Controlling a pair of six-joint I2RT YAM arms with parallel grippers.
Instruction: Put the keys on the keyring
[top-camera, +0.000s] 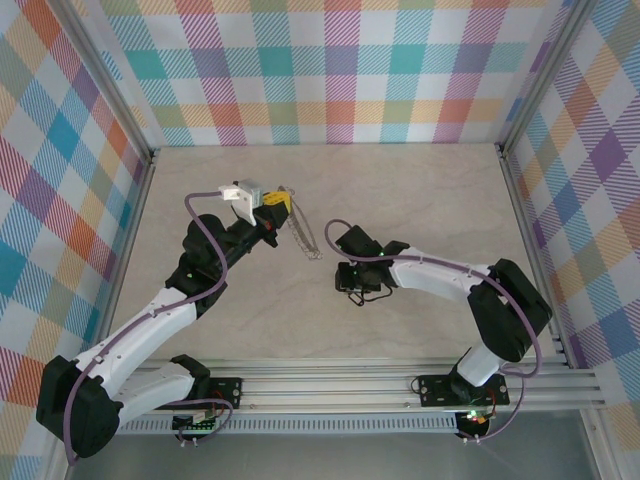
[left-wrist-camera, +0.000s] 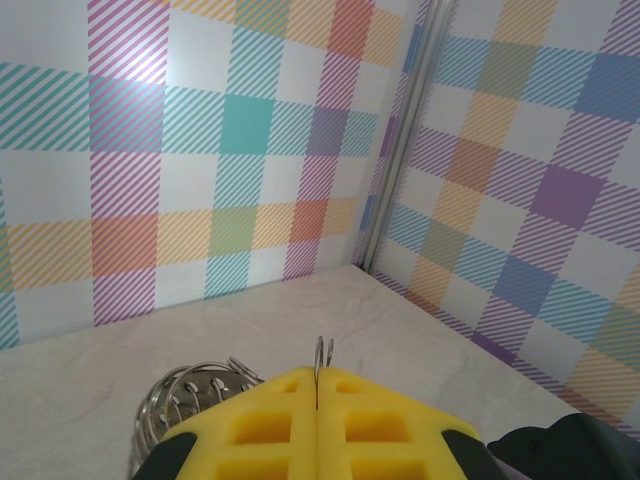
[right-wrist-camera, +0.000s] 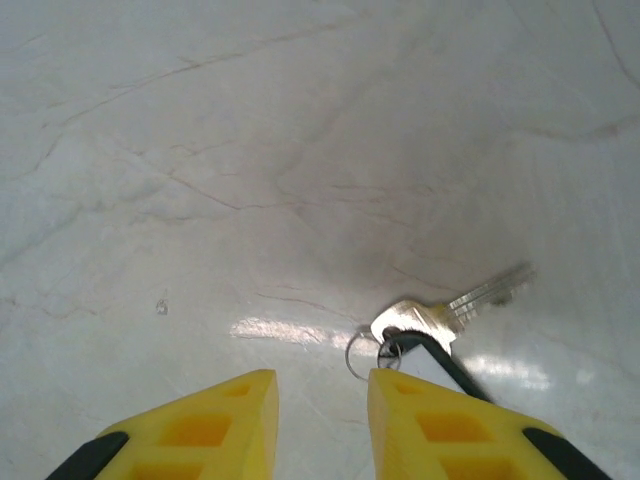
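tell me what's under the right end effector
Below the open right end effector, a key lies on the table, its small loop beside one finger. Its dark tag runs beneath that finger, so its end is hidden.

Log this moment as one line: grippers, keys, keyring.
left gripper: shut on keyring | right gripper: open, low over table | keys: flat on table beside right gripper, not held | threading: not done

keys (right-wrist-camera: 445, 312): silvery, small loop, dark tag, lying flat | keyring (top-camera: 306, 240): thin silvery hoop, on edge
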